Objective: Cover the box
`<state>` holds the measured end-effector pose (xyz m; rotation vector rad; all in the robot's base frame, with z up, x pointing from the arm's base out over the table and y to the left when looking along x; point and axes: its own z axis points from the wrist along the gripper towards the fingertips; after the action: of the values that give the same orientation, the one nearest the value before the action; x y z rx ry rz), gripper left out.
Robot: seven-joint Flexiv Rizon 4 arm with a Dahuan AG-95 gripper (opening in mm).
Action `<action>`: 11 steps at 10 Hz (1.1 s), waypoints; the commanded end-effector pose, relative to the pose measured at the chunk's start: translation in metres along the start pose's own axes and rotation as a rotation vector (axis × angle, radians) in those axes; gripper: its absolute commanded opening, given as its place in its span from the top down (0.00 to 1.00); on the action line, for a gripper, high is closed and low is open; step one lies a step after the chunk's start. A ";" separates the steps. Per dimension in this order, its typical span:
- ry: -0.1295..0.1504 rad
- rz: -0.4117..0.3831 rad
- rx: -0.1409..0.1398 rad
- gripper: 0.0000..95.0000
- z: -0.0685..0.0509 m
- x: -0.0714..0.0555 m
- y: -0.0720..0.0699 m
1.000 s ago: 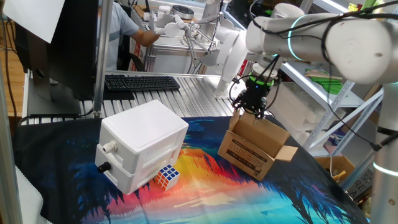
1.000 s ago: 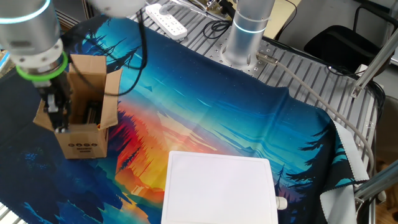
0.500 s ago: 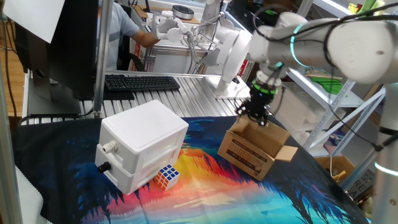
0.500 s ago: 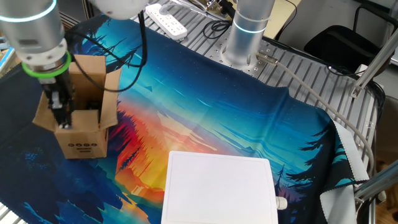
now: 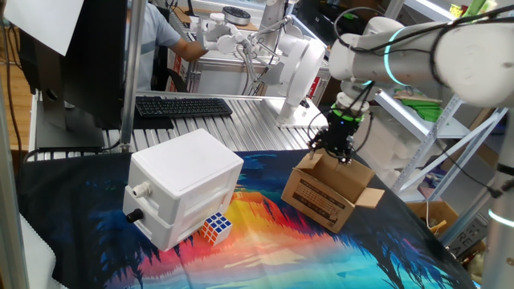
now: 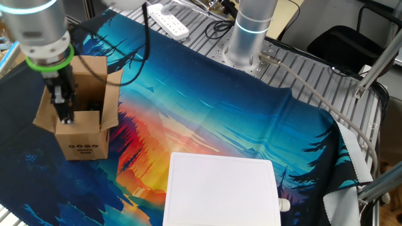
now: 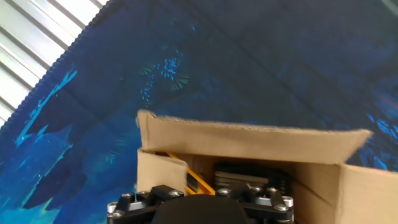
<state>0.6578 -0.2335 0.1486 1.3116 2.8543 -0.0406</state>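
Brown corrugated cardboard, with black print on one side, makes up the small box [image 5: 331,195], which stands on the bright sunset-printed cloth [image 6: 207,113] covering the bench, at the edge well away from the big white plastic box with knobs [image 5: 183,185] and the small Rubik's cube [image 5: 215,226] beside it. One short top flap leans inward and the others stand up or splay outward, so the mouth is mostly uncovered.

What matters for the coming move is that the box lies directly below the black two-finger gripper [image 6: 65,113], which points straight down over the open mouth near one upright flap [image 7: 249,142]. In the hand view that flap stands just ahead of the fingers, its long edge running across the picture. The jaws stand apart and hold nothing. To my eye, the flap must be pushed inward from here.

Against the frame a second ago, the gripper has shifted sideways over the box and sunk a little toward the mouth. The box looks unmoved, but one short flap has tipped inward.
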 end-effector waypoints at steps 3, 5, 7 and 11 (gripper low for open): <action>-0.007 -0.002 -0.006 0.20 0.006 0.001 -0.006; -0.010 0.009 -0.010 0.20 0.012 0.003 -0.006; -0.016 0.014 -0.016 0.20 0.020 0.003 -0.002; -0.015 0.022 -0.020 0.20 0.027 0.003 0.001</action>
<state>0.6550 -0.2305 0.1230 1.3346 2.8170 -0.0226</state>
